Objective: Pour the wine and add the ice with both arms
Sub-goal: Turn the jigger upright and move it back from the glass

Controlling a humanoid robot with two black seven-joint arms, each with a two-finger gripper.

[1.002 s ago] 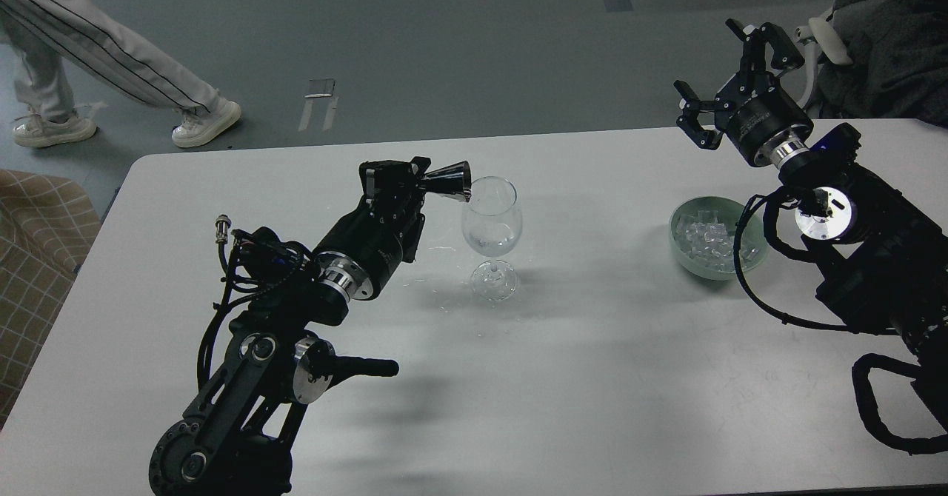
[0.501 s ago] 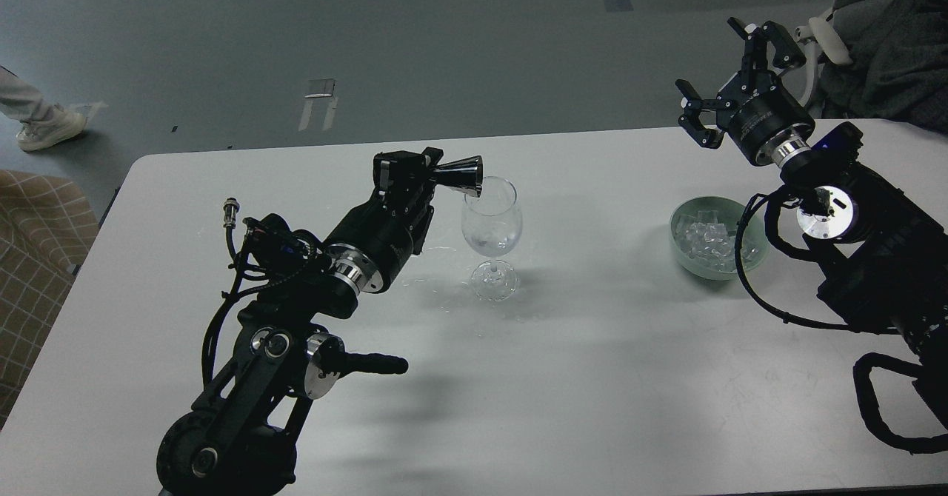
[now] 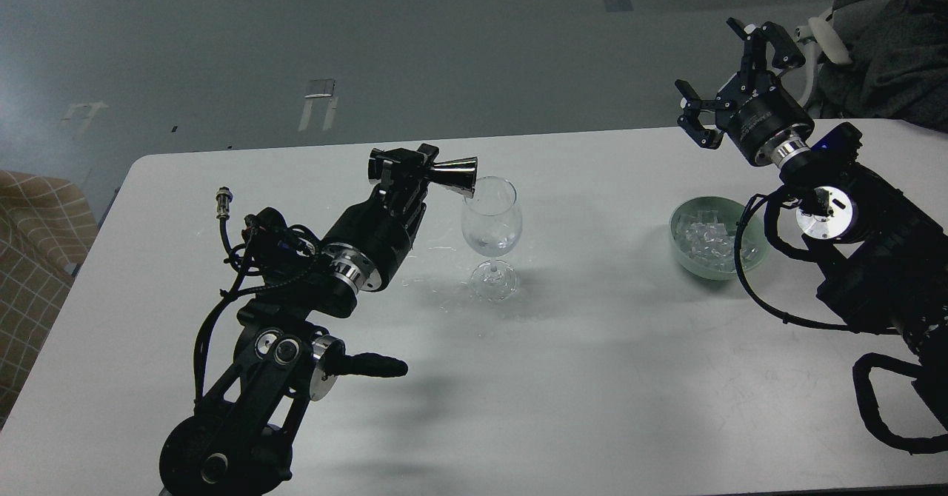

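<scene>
My left gripper (image 3: 415, 166) is shut on a metal jigger (image 3: 452, 176). The jigger lies on its side with its mouth just left of the rim of a clear wine glass (image 3: 492, 223). The glass stands upright at the table's middle with a little clear wine (image 3: 490, 244) in the bottom of its bowl. A pale green bowl (image 3: 683, 253) at the right holds a pile of clear ice cubes (image 3: 703, 235). My right gripper (image 3: 729, 63) is open and empty, raised beyond the table's far edge above the bowl.
The white table (image 3: 578, 377) carries small splashes of liquid around the glass foot. My right arm's black cable loops over the green bowl's near rim. A checked cushion (image 3: 29, 252) is at the far left. A chair with dark cloth (image 3: 889, 44) stands at the back right.
My left gripper has turned the jigger slightly at the rim of the glass. The person walking at the top left has left the view. The right arm has stayed still.
</scene>
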